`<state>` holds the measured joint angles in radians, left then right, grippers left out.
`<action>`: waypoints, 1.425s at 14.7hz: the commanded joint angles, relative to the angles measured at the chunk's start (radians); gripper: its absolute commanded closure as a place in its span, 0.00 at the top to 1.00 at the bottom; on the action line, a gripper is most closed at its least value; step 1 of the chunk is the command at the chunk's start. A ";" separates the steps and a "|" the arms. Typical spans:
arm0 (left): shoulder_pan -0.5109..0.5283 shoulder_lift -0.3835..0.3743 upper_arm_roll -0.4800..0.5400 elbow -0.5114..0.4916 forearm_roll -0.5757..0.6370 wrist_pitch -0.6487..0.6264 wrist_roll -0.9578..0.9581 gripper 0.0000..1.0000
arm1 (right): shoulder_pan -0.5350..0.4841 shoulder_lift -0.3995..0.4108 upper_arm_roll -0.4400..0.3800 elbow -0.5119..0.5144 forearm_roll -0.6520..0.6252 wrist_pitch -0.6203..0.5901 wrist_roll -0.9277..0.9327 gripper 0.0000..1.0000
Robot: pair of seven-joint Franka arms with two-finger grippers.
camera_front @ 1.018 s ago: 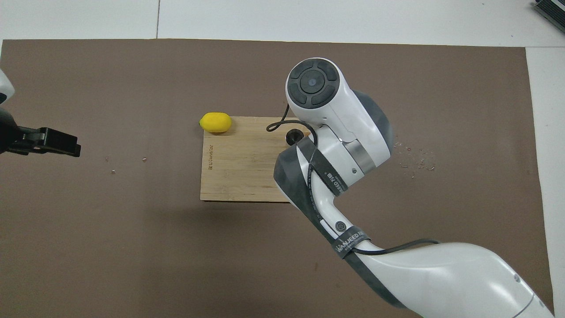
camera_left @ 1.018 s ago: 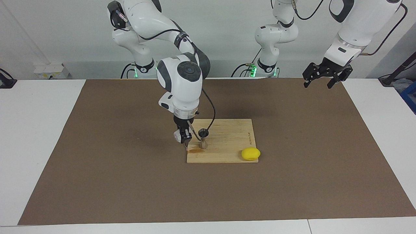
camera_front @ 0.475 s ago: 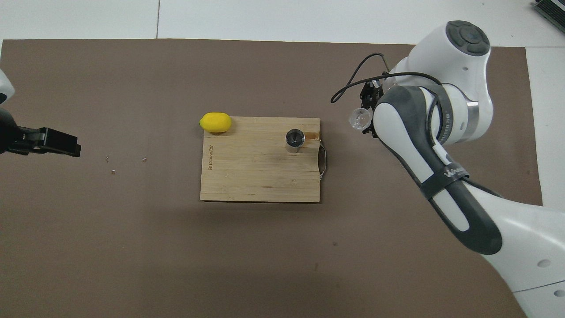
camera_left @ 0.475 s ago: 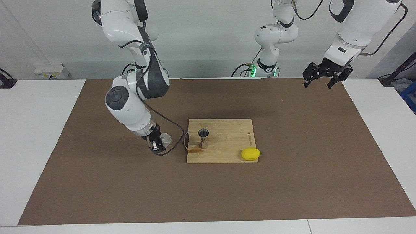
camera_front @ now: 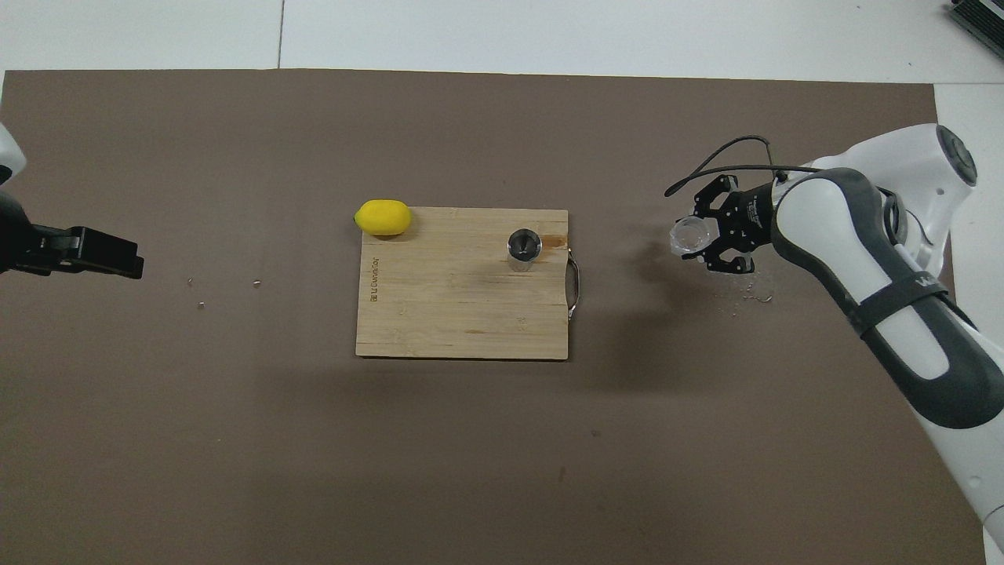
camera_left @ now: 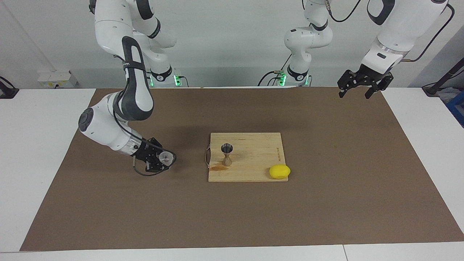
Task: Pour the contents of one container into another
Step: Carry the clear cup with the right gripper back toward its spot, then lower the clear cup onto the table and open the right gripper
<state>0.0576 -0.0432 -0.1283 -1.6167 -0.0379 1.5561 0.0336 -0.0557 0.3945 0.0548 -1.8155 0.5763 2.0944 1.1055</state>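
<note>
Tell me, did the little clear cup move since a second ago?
Yes. The right tool carried the clear cup off the wooden board, away from the jigger, toward the right arm's end of the table.

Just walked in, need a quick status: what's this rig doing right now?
Pouring setup. The right gripper is shut on the clear cup, holding it over the brown mat toward the right arm's end of the table, beside the wooden board. The metal jigger stands upright on the board, with a brownish stain next to its foot. The yellow lump sits at the board's corner. The left gripper waits open in the air over the mat's edge at its own end.
</note>
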 commanded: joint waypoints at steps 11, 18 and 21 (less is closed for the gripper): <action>-0.001 -0.029 0.007 -0.031 -0.007 0.002 0.015 1.00 | -0.145 -0.009 0.011 -0.154 0.125 -0.014 -0.222 0.45; 0.001 -0.029 0.007 -0.031 -0.007 0.002 0.015 1.00 | -0.150 -0.032 0.003 -0.154 -0.013 0.009 -0.230 1.00; -0.001 -0.029 0.007 -0.031 -0.007 0.002 0.015 1.00 | -0.150 -0.054 0.003 -0.154 -0.146 -0.001 -0.249 1.00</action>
<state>0.0576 -0.0432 -0.1281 -1.6167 -0.0379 1.5561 0.0338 -0.1914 0.3821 0.0502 -1.9410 0.4995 2.0878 0.8977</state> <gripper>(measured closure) 0.000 0.000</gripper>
